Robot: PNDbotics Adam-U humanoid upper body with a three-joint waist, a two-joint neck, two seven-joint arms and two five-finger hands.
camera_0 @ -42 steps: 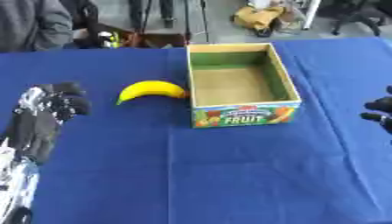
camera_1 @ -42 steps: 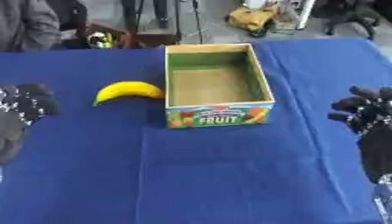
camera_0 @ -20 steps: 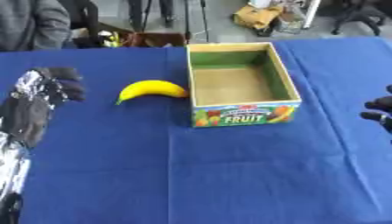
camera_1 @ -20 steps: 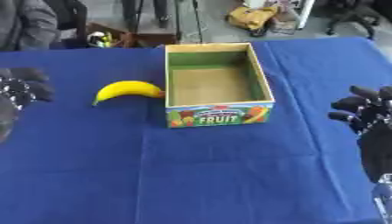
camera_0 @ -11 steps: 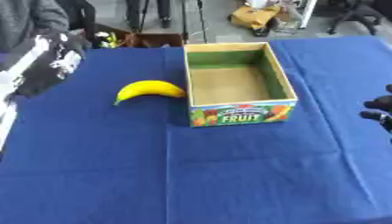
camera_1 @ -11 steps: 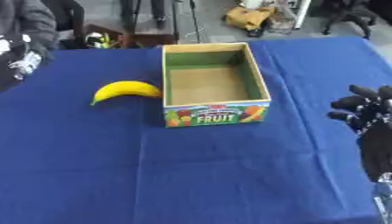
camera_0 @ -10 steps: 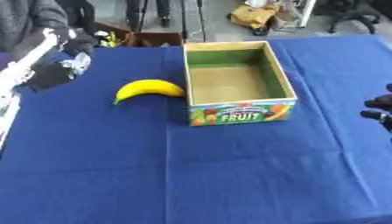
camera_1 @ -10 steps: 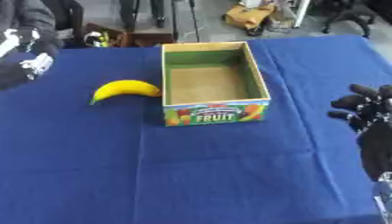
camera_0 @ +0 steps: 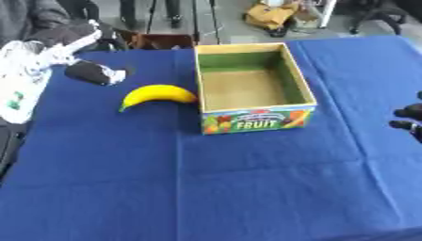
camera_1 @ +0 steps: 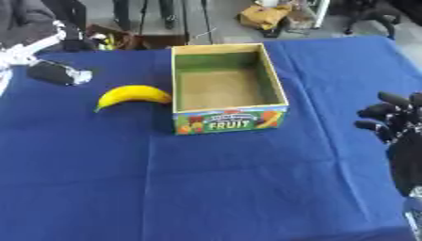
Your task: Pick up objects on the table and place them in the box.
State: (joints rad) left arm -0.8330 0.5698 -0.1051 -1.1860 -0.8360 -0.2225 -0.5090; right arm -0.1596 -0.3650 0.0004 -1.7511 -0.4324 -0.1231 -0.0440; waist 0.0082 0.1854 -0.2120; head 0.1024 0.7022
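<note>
The left hand [camera_0: 89, 73] is hanging over the far left part of the table [camera_0: 206, 188], which is wearing a blue cloth. Its dark fingers seem to be sticking out straight, and nothing is showing between them. The hand is staying apart from the banana, up and to the left of it.

The banana [camera_0: 157, 95] is lying on the cloth just beside the left wall of the box, with its curved back pointing to the far side. I cannot tell if its right end is touching the box or only coming very near.

The box [camera_0: 251, 89] is standing upright in the middle of the table, a little toward the far side. It is made of cardboard, green inside on the walls, and nothing is lying in it. Its front wall is showing fruit pictures and the word FRUIT.

The right hand [camera_1: 394, 122] is hanging above the cloth at the right edge, fingers up and relaxed, holding nothing, well apart from the box.
</note>
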